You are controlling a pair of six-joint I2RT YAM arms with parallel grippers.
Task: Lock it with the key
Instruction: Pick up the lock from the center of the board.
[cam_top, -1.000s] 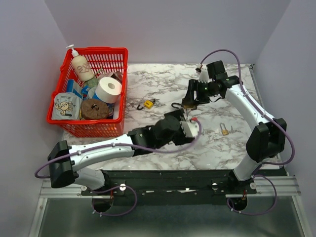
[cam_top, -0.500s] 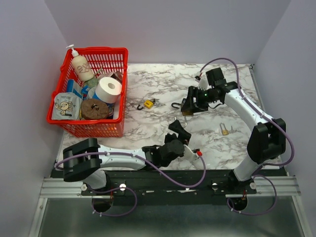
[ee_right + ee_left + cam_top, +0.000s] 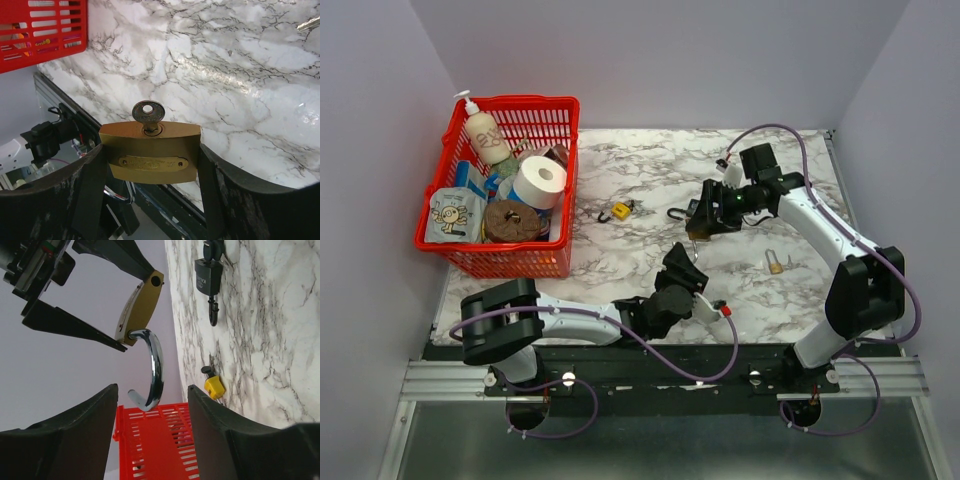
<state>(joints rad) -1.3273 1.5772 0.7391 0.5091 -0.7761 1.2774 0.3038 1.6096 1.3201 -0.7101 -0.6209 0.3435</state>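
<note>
Brass padlock (image 3: pixel 150 152) with one key (image 3: pixel 148 113); three more: black padlock (image 3: pixel 207 280), yellow padlock (image 3: pixel 622 209), small padlock (image 3: pixel 775 263)

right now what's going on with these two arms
The right pincer holds a brass padlock above the marble table, with the key in its keyhole and the shackle swung open. The left pincer is open and empty, on the near side of the lock, aimed at it.

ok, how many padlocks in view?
4. Brass lock, key in it, in the right gripper; black lock on the table beside it; yellow lock nearer the basket; small lock on the table's right side. The basket may hide more.
</note>
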